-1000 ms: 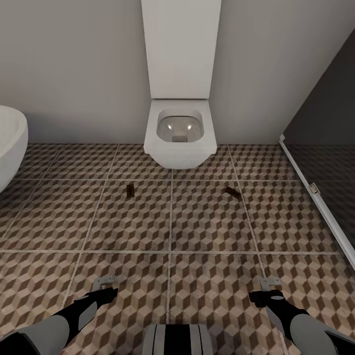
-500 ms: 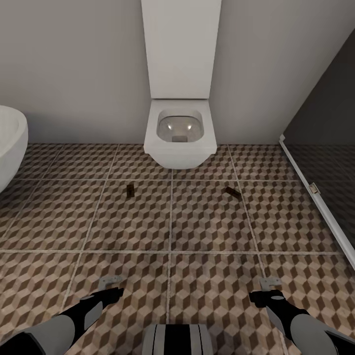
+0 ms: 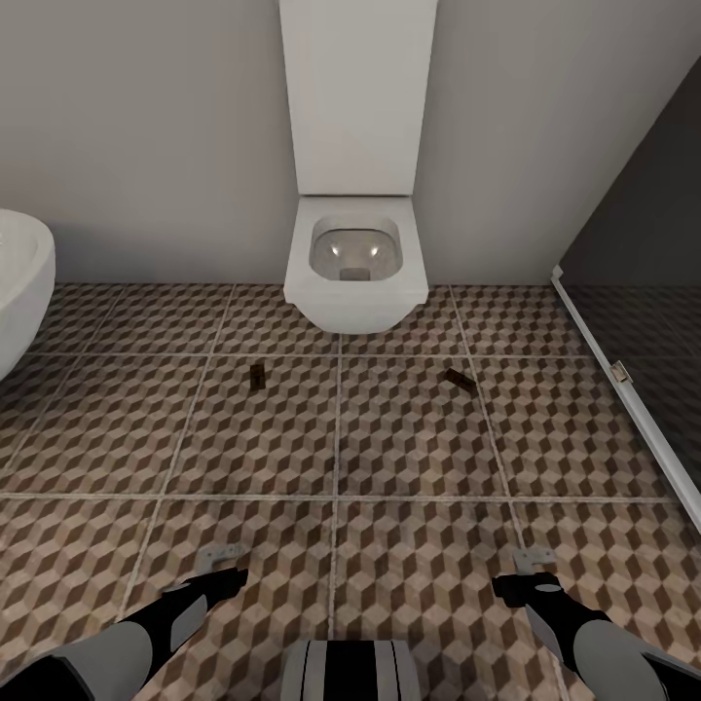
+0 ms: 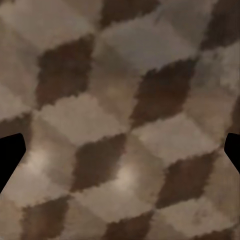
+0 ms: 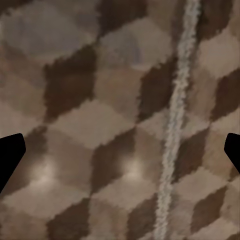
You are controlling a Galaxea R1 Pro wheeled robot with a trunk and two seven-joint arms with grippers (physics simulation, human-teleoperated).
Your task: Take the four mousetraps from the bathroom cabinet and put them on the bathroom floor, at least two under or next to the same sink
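Note:
Two mousetraps lie flat on the bathroom floor [image 3: 409,438] in front of the toilet: one mousetrap [image 3: 257,376] to its left, the other mousetrap [image 3: 461,380] to its right. They are small dark-tan boards, well apart from each other. My left gripper [image 3: 220,558] hovers low over the tiles at the near left, open and empty. My right gripper [image 3: 534,560] hovers at the near right, also open and empty. Both wrist views look straight down at cube-pattern tile [image 4: 120,125] with dark fingertips [image 5: 10,155] at the edges. The cabinet is out of view.
A white wall-hung toilet [image 3: 356,258] stands at the middle of the far wall. A rounded white sink edge [image 3: 21,282] intrudes at the left. A dark glass shower screen with a pale frame [image 3: 633,399] runs along the right.
My left arm has shifted slightly to the right over the tiles. The right arm and both mousetraps have not moved.

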